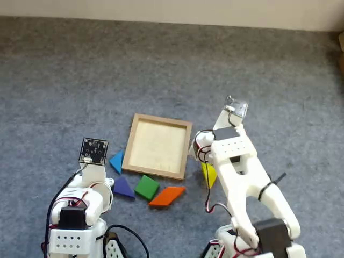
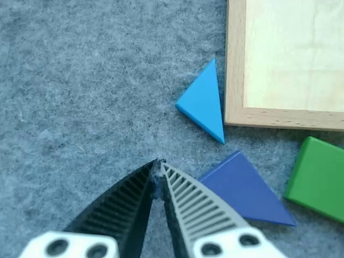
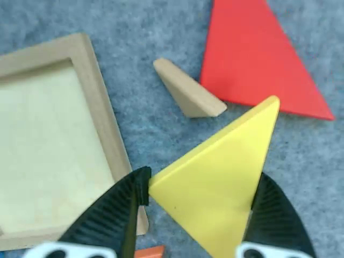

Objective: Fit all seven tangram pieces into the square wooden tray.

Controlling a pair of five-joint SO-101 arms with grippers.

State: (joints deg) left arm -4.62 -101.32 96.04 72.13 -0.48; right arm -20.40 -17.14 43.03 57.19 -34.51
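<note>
Grey carpet (image 1: pixel 64 80) covers the work surface; a pale wall strip (image 1: pixel 161 11) borders its far edge. The square wooden tray (image 1: pixel 157 145) shows a bare floor. Left gripper (image 2: pixel 159 166) – fingers together, over carpet near the light-blue triangle (image 2: pixel 204 102). Right gripper (image 3: pixel 203 181) – clamped on the yellow triangle (image 3: pixel 220 161), beside the tray.

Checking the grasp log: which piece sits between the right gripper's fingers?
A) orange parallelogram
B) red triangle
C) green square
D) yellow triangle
D: in the right wrist view the yellow triangle sits between the fingers of the right gripper, while the red triangle lies apart from it, farther off.
</note>
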